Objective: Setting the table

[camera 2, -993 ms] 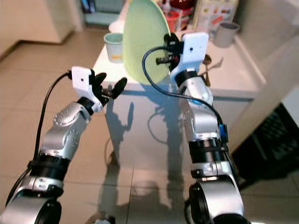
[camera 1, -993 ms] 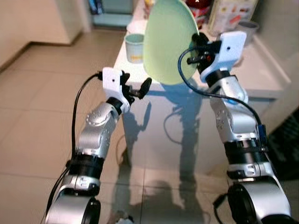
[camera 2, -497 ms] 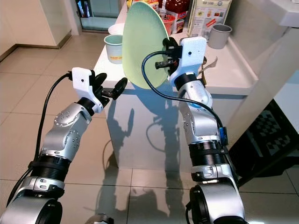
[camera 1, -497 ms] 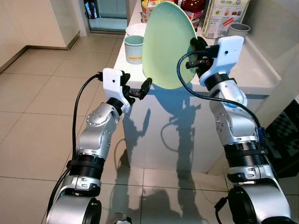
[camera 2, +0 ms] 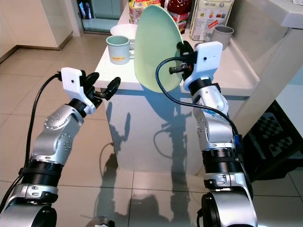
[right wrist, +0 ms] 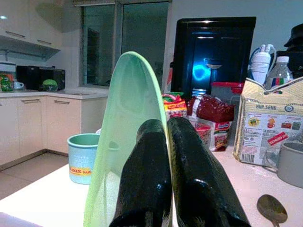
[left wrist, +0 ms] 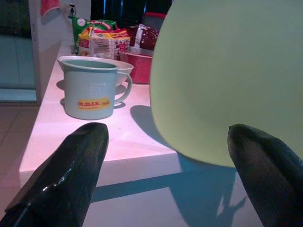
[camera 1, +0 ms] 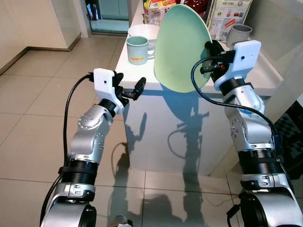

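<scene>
Home kitchen: white counter (camera 1: 265, 78), food packets (right wrist: 208, 118), cabinets (right wrist: 28, 127).

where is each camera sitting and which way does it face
Eye views: on the head, looking down at the counter; both silver arms show.
Left wrist view: along the open left gripper at the mug and plate.
Right wrist view: along the right gripper, clamped on the plate's rim.
All share plate and mug.

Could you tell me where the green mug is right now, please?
The green mug stands on the white counter near its front left corner, just in front of a white bowl and left of the green plate held by the right gripper.
</scene>
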